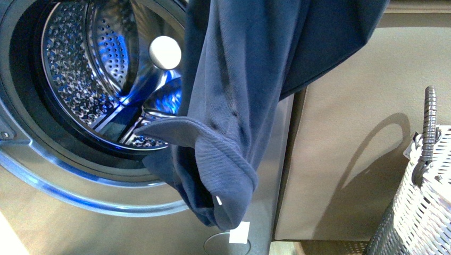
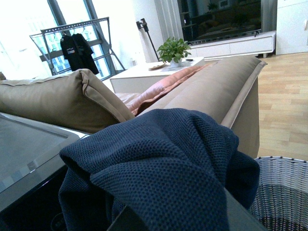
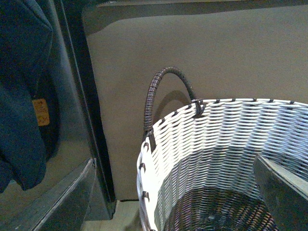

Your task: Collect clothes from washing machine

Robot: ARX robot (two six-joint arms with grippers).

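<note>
In the front view, the clothes [image 1: 250, 79] hang down from the top edge, in front of the right side of the washing machine [image 1: 32, 175]. The lower end, with a small white tag [image 1: 218, 200], reaches below the round opening. The perforated drum [image 1: 85, 79] is lit blue inside. The woven basket [image 1: 425, 212] stands at the far right, beside a beige sofa side [image 1: 345, 122]. No claw is visible here.

In the left wrist view, the navy fabric lies bunched directly before the camera and covers the left claw [image 2: 237, 215]; I cannot tell its state. Behind it is the sofa.

In the right wrist view, both fingers of the right claw [image 3: 278, 191] show, spread wide apart. The garment hangs beside the machine's orange sticker [image 3: 41, 111].
</note>
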